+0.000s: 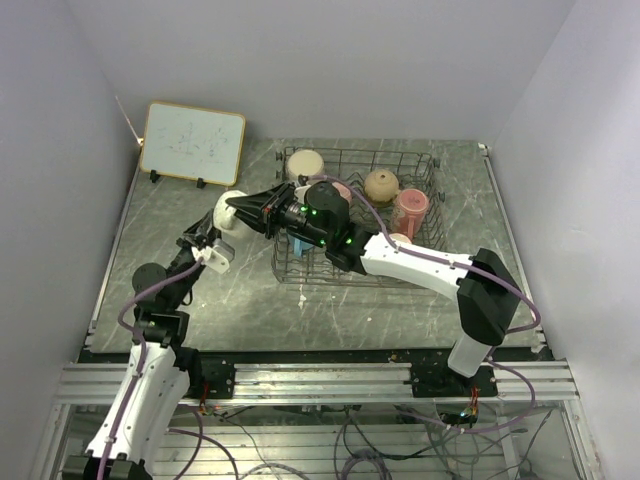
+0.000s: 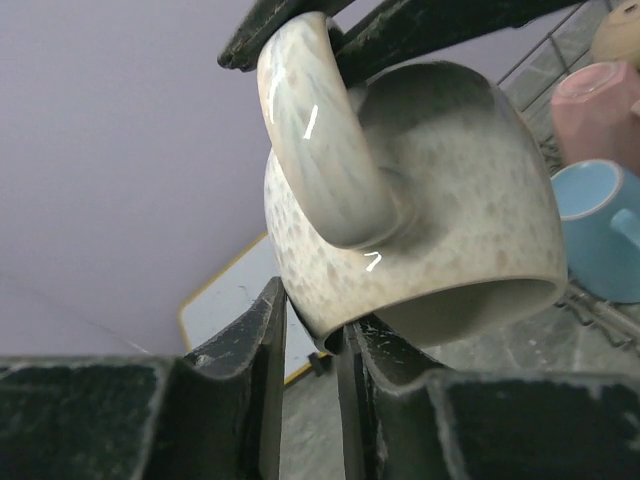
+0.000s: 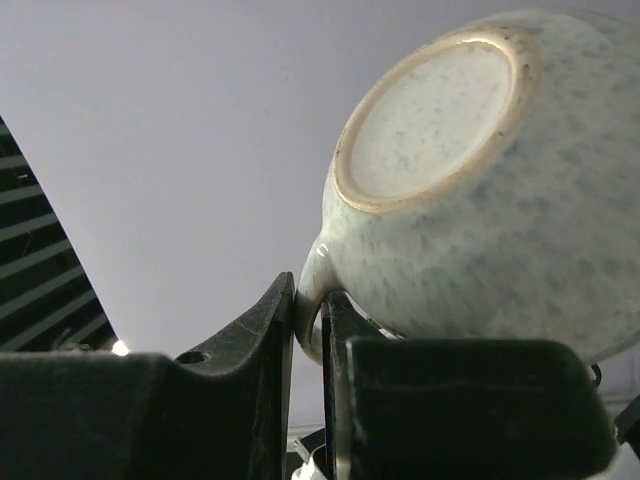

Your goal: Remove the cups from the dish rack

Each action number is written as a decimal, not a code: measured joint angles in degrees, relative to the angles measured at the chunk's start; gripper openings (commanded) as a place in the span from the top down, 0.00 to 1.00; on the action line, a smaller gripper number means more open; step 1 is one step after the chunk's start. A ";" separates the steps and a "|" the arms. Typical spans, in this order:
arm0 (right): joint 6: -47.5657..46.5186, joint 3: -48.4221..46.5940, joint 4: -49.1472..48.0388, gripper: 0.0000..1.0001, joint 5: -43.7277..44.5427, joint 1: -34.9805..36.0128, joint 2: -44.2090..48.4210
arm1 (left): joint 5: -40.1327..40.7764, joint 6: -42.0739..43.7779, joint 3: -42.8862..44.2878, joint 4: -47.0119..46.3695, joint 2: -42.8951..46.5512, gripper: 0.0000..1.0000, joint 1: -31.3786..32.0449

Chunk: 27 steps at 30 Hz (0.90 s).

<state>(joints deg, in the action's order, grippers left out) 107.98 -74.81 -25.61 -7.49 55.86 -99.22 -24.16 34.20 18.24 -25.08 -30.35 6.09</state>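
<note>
A cream-white speckled mug (image 1: 232,203) hangs in the air left of the dish rack (image 1: 432,205), held from both sides. My right gripper (image 3: 310,290) is shut on its handle (image 3: 312,290); its black fingers (image 2: 300,25) show at the top of the left wrist view. My left gripper (image 2: 312,305) pinches the mug's rim (image 2: 450,200), one finger outside the wall and one inside. In the rack are a beige mug (image 1: 305,163), a tan mug (image 1: 381,185), a pink mug (image 1: 410,208) and a light blue mug (image 1: 300,243); others are hidden by the right arm.
A framed whiteboard (image 1: 192,143) leans at the back left of the marble table. The rack fills the middle and right back area. In the left wrist view the pink mug (image 2: 595,105) and the blue mug (image 2: 600,225) lie right of the held mug. Walls close both sides.
</note>
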 measured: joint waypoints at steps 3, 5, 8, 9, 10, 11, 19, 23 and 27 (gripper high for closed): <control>0.70 0.04 0.63 1.00 -1.68 0.11 0.26 | 0.22 3.67 -1.11 -0.26 2.10 0.81 -0.24; 0.92 0.11 0.66 1.00 -2.49 0.15 0.28 | 0.24 5.35 -1.70 -0.28 3.23 0.88 -0.33; 0.98 0.59 0.85 1.00 -3.82 0.11 0.39 | 0.24 7.61 -2.84 -0.39 4.68 0.93 -0.37; 0.96 0.85 0.87 0.97 -4.22 0.09 0.42 | 0.24 8.37 -3.23 -0.35 5.01 0.93 -0.37; 0.94 1.20 0.92 0.95 -4.66 0.02 0.48 | 0.22 9.14 -3.56 -0.28 5.27 0.93 -0.37; 0.90 1.57 1.05 0.90 -5.14 -0.15 0.52 | 0.20 10.05 -3.87 -0.07 5.46 0.93 -0.37; -1.49 6.29 1.64 0.63 -10.51 -2.47 -0.11 | -0.07 19.28 -3.50 5.14 2.84 0.93 0.02; -4.15 6.84 3.78 0.58 -14.45 -2.71 -3.76 | 1.20 24.02 -1.64 13.38 -1.29 0.93 0.11; -7.02 6.84 7.15 0.54 -16.24 -3.39 -5.31 | 2.23 27.91 1.88 24.61 -7.74 0.93 0.13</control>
<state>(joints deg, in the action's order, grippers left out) 100.97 -67.96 -18.46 -23.73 52.47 -104.53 -21.93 62.11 20.12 -0.47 -38.09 6.22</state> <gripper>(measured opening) 0.430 0.215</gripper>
